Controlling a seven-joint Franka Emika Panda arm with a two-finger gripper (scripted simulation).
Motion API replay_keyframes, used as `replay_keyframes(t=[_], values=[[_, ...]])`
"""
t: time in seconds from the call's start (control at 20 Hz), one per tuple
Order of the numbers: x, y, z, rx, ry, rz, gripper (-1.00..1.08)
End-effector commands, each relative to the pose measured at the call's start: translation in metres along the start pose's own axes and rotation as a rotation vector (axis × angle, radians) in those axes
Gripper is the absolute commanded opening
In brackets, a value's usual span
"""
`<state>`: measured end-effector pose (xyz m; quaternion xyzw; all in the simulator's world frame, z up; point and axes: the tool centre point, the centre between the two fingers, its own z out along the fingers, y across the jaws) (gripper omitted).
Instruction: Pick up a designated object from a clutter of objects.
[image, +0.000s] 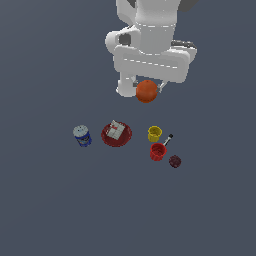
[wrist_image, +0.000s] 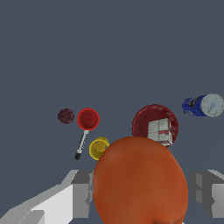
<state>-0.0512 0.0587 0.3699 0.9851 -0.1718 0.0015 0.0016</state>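
The orange ball (image: 146, 91) (wrist_image: 140, 181) is held between my gripper's fingers, lifted well above the surface. My gripper (image: 146, 90) (wrist_image: 141, 193) is shut on it; a grey finger (wrist_image: 82, 192) shows on each side of the ball in the wrist view. The rest of the clutter lies below on the grey surface: blue can with grey top (image: 82, 135) (wrist_image: 203, 106), dark red plate (image: 108, 138) (wrist_image: 142, 121) with a white box (image: 116, 131) (wrist_image: 159, 131), yellow cup (image: 154, 133) (wrist_image: 98, 148), red cup (image: 157, 151) (wrist_image: 88, 119), black marker (image: 167, 139) (wrist_image: 81, 145), maroon ball (image: 174, 161) (wrist_image: 65, 116).
The white arm body (image: 150, 45) hangs over the far part of the scene. The items lie in a loose row on the plain grey surface (image: 50, 210).
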Motion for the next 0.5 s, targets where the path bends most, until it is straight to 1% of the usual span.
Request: replay_keyframes(t=[0.0,0.2,0.45], values=[[-0.004,-0.009,-0.014,0.001,-0.001,0.001,-1.00],[-0.009,-0.019,-0.028,0.002,-0.002,0.001,-1.00],[-0.010,-0.023,-0.034,0.002,-0.003,0.001,-1.00]])
